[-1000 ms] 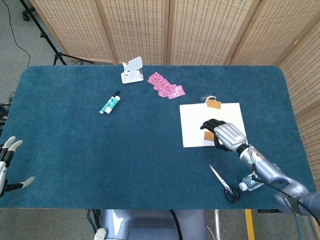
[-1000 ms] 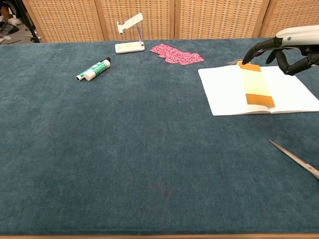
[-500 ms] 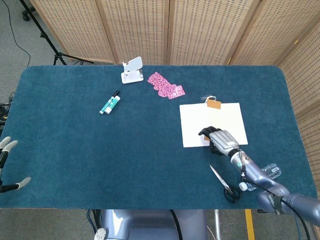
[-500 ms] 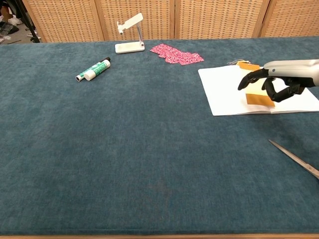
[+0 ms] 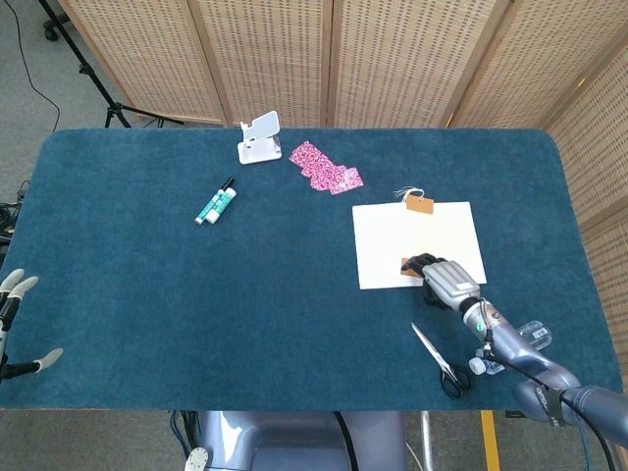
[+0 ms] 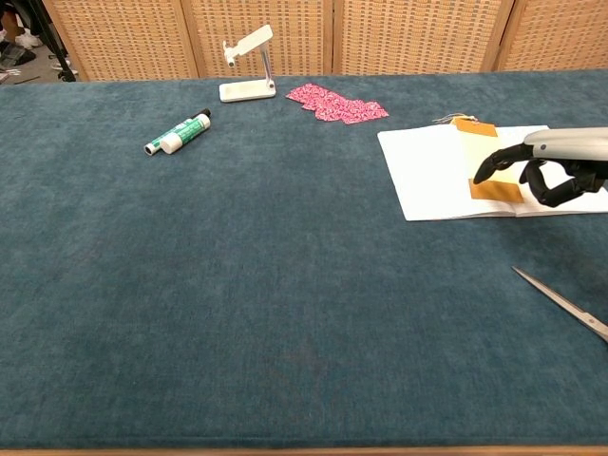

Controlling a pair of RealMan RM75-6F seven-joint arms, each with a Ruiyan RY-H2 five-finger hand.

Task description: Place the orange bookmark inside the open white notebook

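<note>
On the open white notebook (image 6: 432,176) lies the orange bookmark (image 6: 478,157).

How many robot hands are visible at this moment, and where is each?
2. The right robot hand is over the near edge of the open white notebook, by the orange bookmark. The left robot hand is only partly visible, off the table's left edge.

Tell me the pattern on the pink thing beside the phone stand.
Pink cloth with dark speckles, clearest in the chest view.

High head view straight down over the whole table (image 5: 147,294); low chest view across it, nearer.
</note>
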